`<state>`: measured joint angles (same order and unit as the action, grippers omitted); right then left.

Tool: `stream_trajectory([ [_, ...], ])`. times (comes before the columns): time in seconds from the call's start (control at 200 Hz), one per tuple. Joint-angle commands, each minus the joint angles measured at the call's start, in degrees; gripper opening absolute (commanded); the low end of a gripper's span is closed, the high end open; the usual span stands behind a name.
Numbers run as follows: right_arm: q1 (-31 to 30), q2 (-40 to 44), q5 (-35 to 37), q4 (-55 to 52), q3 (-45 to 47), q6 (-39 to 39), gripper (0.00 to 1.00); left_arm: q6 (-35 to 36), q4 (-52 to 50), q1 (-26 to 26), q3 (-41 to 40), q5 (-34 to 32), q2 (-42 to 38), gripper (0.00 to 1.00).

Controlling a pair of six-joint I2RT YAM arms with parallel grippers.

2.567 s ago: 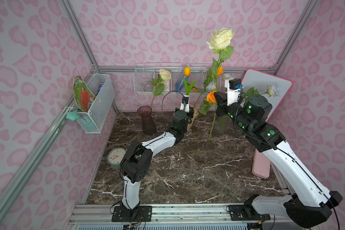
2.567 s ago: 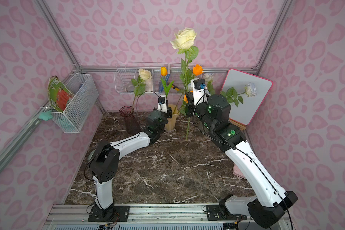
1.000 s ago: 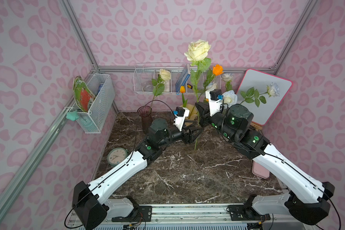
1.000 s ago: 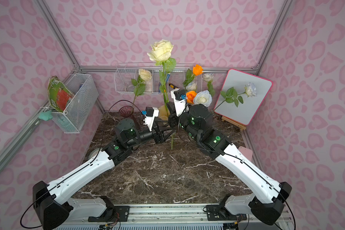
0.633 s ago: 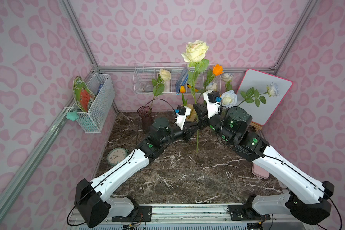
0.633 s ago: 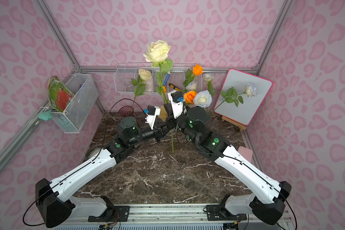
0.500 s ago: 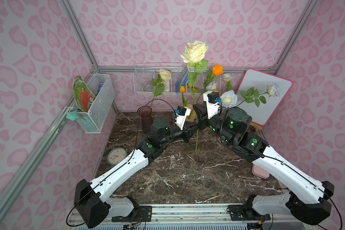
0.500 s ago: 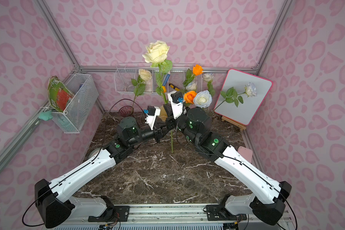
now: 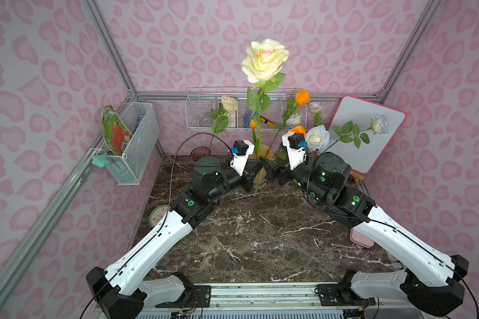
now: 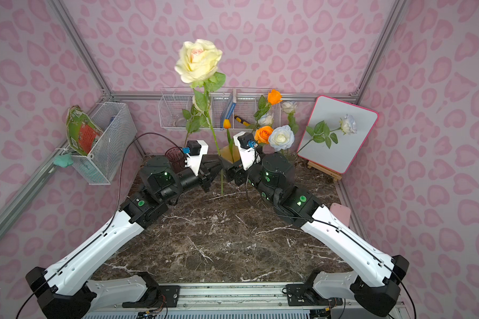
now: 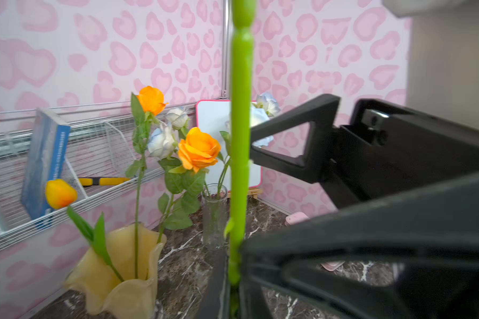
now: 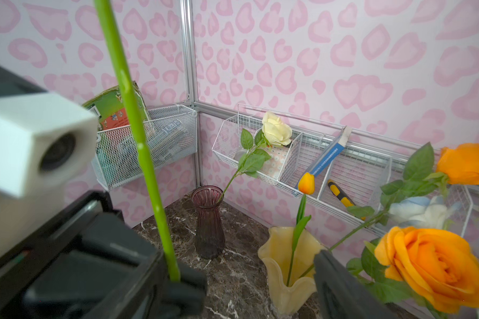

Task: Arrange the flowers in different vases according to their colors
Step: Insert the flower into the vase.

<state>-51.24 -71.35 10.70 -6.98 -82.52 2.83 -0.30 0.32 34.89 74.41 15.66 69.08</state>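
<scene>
At about 11 o'clock on the marble surface (image 9: 246,237) stands the dark purple vase (image 9: 200,152), with a small cream rose (image 9: 229,103) leaning out of it. Just right of it the left gripper (image 9: 256,168) points to the right. Its fingers are clamped together on the green stem of the tall cream-yellow rose (image 9: 264,62), which stands nearly upright with its bloom high above both arms (whether the stem's lower end touches the surface I cannot tell). Behind the stem, at 12 o'clock, the cream-yellow vase (image 11: 127,290) holds the tulip bud (image 11: 60,193) and two orange roses (image 11: 198,149). The right gripper (image 9: 270,168) faces the left one from the stem's other side; its fingers (image 12: 340,287) stand apart near the stem and hold nothing. At 1 o'clock the clear glass vase (image 11: 214,215) carries bluish white roses (image 9: 317,137). Furthest right, a single white rose (image 9: 379,124) lies across a whiteboard (image 9: 371,157) leaning at 2 o'clock.
</scene>
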Motion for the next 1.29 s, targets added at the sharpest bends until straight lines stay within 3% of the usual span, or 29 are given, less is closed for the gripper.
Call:
stream_trajectory([
  [0.0, 0.3, 2.2, -1.5, -2.2, 2.5, 1.7, 0.87, 3.3, -1.7, -4.4, 0.6, -2.2, -0.8, 0.00],
  [0.195, 0.2, 6.3, -5.4, -2.4, 12.8, 5.8, 0.87, 4.6, -0.2, -14.7, 2.8, -1.8, 1.9, 0.00],
  [0.561, -0.6, 14.7, -4.7, 1.0, 30.6, 10.9, 0.87, 9.9, 10.5, -24.8, 8.5, -5.8, 10.2, 0.00],
  [0.811, -0.4, 16.5, -3.5, 0.9, 37.8, 14.4, 0.87, 7.4, 17.4, -32.2, 10.4, -2.6, 16.9, 0.00],
  [0.907, 0.2, 15.9, -4.0, 0.8, 38.3, 14.5, 0.87, 9.1, 20.1, -32.8, 9.8, -3.5, 19.2, 0.00],
  [1.082, 2.5, 13.3, -5.8, 1.2, 38.3, 14.2, 0.87, 6.2, 24.5, -34.5, 9.2, -2.5, 24.4, 0.00],
  [1.287, 4.0, 10.9, -9.1, 3.2, 39.3, 13.7, 0.87, 5.6, 32.7, -34.9, 2.4, -4.9, 28.0, 0.00],
])
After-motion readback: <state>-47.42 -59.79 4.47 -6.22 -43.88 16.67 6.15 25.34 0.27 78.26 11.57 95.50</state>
